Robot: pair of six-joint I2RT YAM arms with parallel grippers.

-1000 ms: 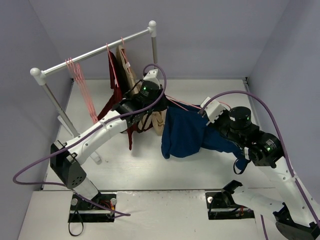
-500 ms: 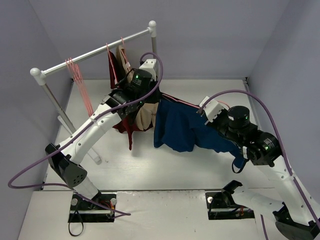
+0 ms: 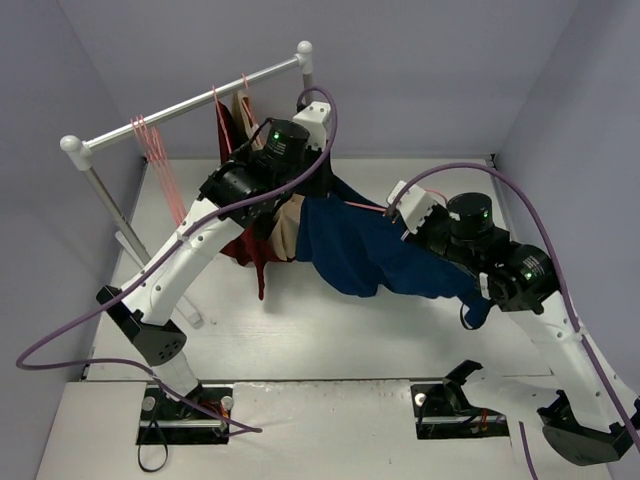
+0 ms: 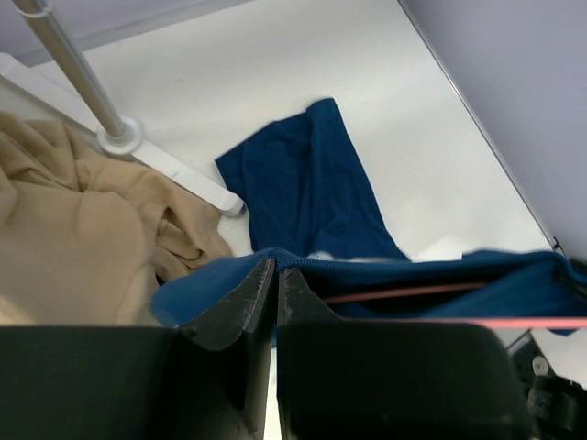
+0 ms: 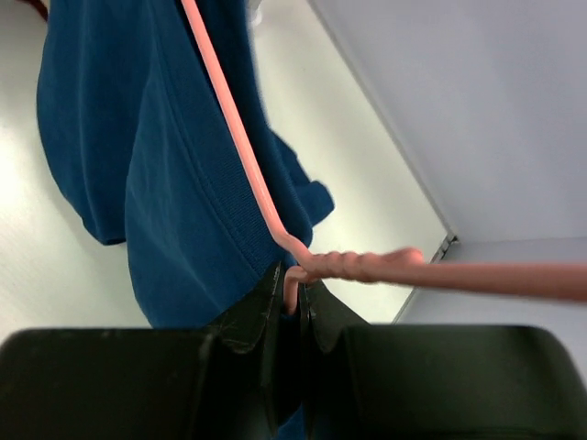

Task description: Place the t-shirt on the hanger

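My right tool [image 5: 292,280] is clamped on the twisted neck of the hanger [image 5: 240,147] to steady it. My left tool [image 4: 275,268] pinches an edge of the t-shirt [image 3: 350,250], stretching the cloth along the wire. It hangs between them above the worktop [image 3: 300,340], right of the rack [image 3: 190,100].

Bright, even light; soft shadows

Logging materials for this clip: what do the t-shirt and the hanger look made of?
The t-shirt: soft knit cloth, matte navy; it drapes in folds and shows a ribbed edge. The hanger: thin wire with a smooth pink coating, probably plastic over metal; its neck is twisted.
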